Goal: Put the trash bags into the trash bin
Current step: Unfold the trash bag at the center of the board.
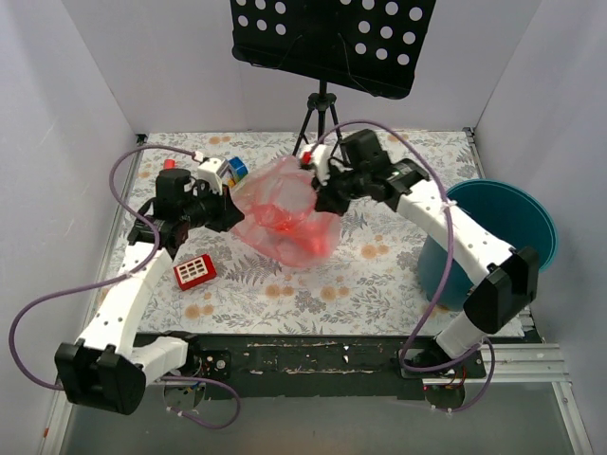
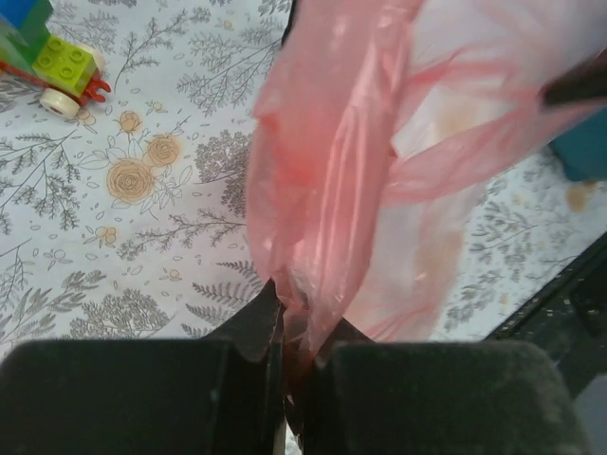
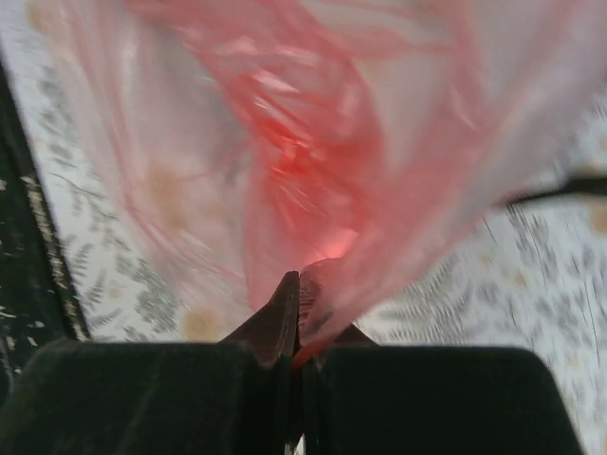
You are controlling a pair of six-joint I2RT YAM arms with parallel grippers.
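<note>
Red-pink trash bag (image 1: 289, 213) is held up over mid-table. Left gripper (image 2: 287, 318) and right gripper (image 3: 301, 301) are each clenched on its film. Teal trash bin (image 1: 517, 223) stands well apart at the right (nothing pink inside). Carry-over and drop not yet done.

The trash bag (image 1: 289, 213) is a thin, translucent red-pink film, crinkled and bunched. It hangs above the middle of the bench (image 1: 285, 289), pinched at its left edge by the closed left pincer (image 1: 230, 204) and at its upper right by the closed right pincer (image 1: 322, 194), and its lower part sags in a loose pouch. The trash bin (image 1: 517, 213), a round teal-blue bucket, stands upright and open-mouthed at the bench's right edge, well apart from the bag.
</note>
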